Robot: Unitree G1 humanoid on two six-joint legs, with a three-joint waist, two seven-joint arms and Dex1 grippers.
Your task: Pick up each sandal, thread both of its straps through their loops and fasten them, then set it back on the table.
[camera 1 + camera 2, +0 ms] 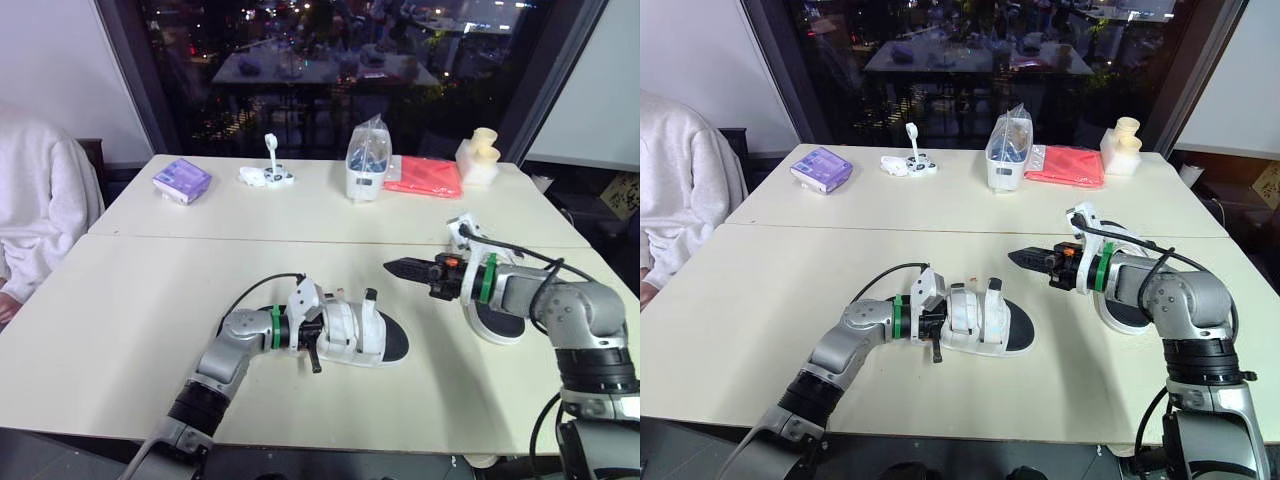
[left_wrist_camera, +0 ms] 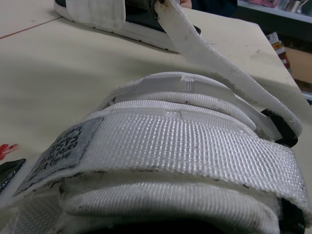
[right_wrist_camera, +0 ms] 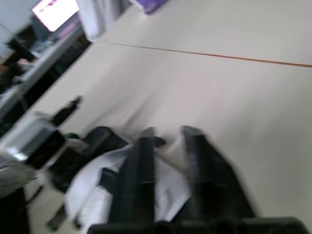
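Observation:
A white sandal (image 1: 362, 333) with a black footbed lies on the table (image 1: 150, 290) near the front edge. My left gripper (image 1: 317, 340) is shut on its heel end. Seen close in the left wrist view, its wide woven straps (image 2: 185, 146) lie across one another and one loose strap (image 2: 219, 73) trails off. The second sandal (image 1: 497, 322) rests to the right under my right forearm. My right gripper (image 1: 392, 267) hovers above the table, right of the held sandal. It points left, fingers (image 3: 141, 165) a narrow gap apart and holding nothing.
Along the far side of the table are a purple pack (image 1: 182, 180), a small white item (image 1: 268, 175), a clear bag on a white container (image 1: 367, 160), a red cloth (image 1: 425, 176) and a cream object (image 1: 480, 155). A person in a white top (image 1: 40, 210) sits at the left.

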